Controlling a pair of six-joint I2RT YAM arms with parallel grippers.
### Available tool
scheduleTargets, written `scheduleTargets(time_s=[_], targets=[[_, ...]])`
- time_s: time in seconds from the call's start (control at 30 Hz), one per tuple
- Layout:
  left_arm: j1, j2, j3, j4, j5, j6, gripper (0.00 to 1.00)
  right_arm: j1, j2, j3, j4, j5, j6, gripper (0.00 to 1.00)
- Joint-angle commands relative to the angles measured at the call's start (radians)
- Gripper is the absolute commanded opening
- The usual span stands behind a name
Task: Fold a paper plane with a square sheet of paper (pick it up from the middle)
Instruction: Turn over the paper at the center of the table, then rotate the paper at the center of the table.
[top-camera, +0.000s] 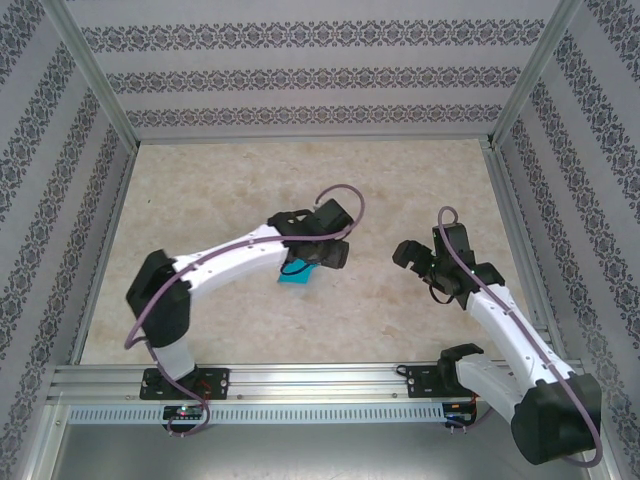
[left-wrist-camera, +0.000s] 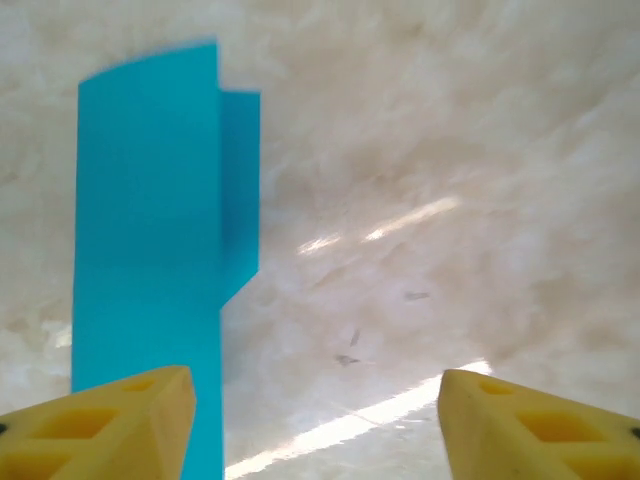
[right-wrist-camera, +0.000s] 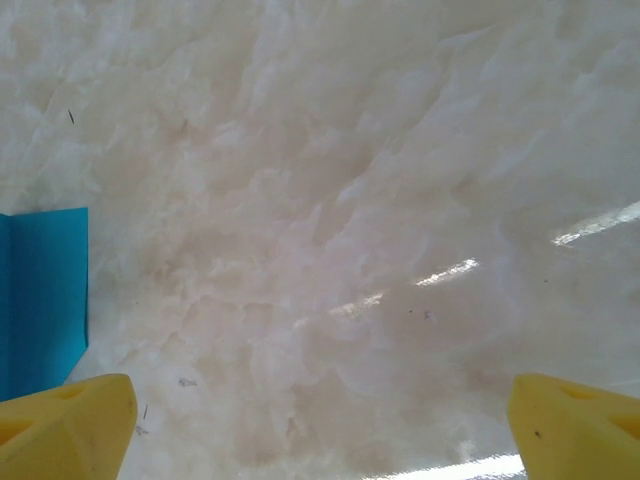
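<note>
Seemingly early: square sheet of paper (left-wrist-camera: 150, 220) folded into a narrow strip, left of tabletop (top-camera: 400, 190) centre; nose, wings yet to fold. Left claw (left-wrist-camera: 315, 420) spread, empty; right claw (right-wrist-camera: 320, 430) wide, empty.

A pale cream tabletop (top-camera: 300, 180) with a cloudy marble pattern fills the enclosure floor. The back wall (top-camera: 300, 70), left wall (top-camera: 50, 200) and right wall (top-camera: 590, 180) carry white panels with bands of dark ornamental print. Slanting aluminium posts (top-camera: 95, 75) frame the corners, and a slotted aluminium rail (top-camera: 320, 385) runs along the near edge. Bright glare streaks (left-wrist-camera: 410, 215) lie across the glossy surface.
</note>
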Motion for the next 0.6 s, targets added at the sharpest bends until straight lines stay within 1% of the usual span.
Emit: scheduleTargets(time_s=[0.0, 0.03, 0.1, 0.13, 0.17, 0.2, 0.23, 0.27, 0.3, 0.33, 0.47, 0.57], targets=[[0.062, -0.073, -0.09, 0.096, 0.049, -0.04, 0.73, 0.031, 0.04, 0.028, 0.056, -0.053, -0.011, 0.91], [0.081, -0.097, -0.117, 0.106, 0.043, -0.051, 0.76, 0.052, 0.057, 0.04, 0.062, -0.049, -0.009, 0.89], [0.131, -0.152, -0.191, 0.131, 0.037, -0.08, 0.81, 0.119, 0.105, 0.073, 0.09, -0.042, 0.003, 0.81], [0.156, -0.176, -0.225, 0.141, 0.036, -0.097, 0.83, 0.156, 0.13, 0.091, 0.105, -0.035, 0.01, 0.76], [0.186, -0.206, -0.27, 0.157, 0.04, -0.113, 0.85, 0.202, 0.164, 0.113, 0.126, -0.027, 0.018, 0.66], [0.216, -0.238, -0.311, 0.168, 0.051, -0.13, 0.87, 0.253, 0.202, 0.139, 0.146, -0.023, 0.024, 0.59], [0.24, -0.265, -0.349, 0.183, 0.061, -0.136, 0.9, 0.294, 0.24, 0.164, 0.157, -0.012, 0.027, 0.55], [0.265, -0.298, -0.388, 0.194, 0.068, -0.139, 0.98, 0.343, 0.289, 0.193, 0.172, 0.006, 0.036, 0.52], [0.29, -0.33, -0.422, 0.202, 0.069, -0.144, 1.0, 0.385, 0.338, 0.224, 0.194, 0.012, 0.043, 0.48], [0.309, -0.354, -0.451, 0.202, 0.07, -0.148, 1.0, 0.416, 0.383, 0.249, 0.21, 0.012, 0.048, 0.44], [0.389, -0.45, -0.556, 0.204, 0.092, -0.158, 1.0, 0.528, 0.603, 0.405, 0.25, -0.003, 0.063, 0.36], [0.429, -0.506, -0.62, 0.206, 0.104, -0.167, 1.0, 0.586, 0.754, 0.539, 0.251, -0.018, 0.06, 0.32]])
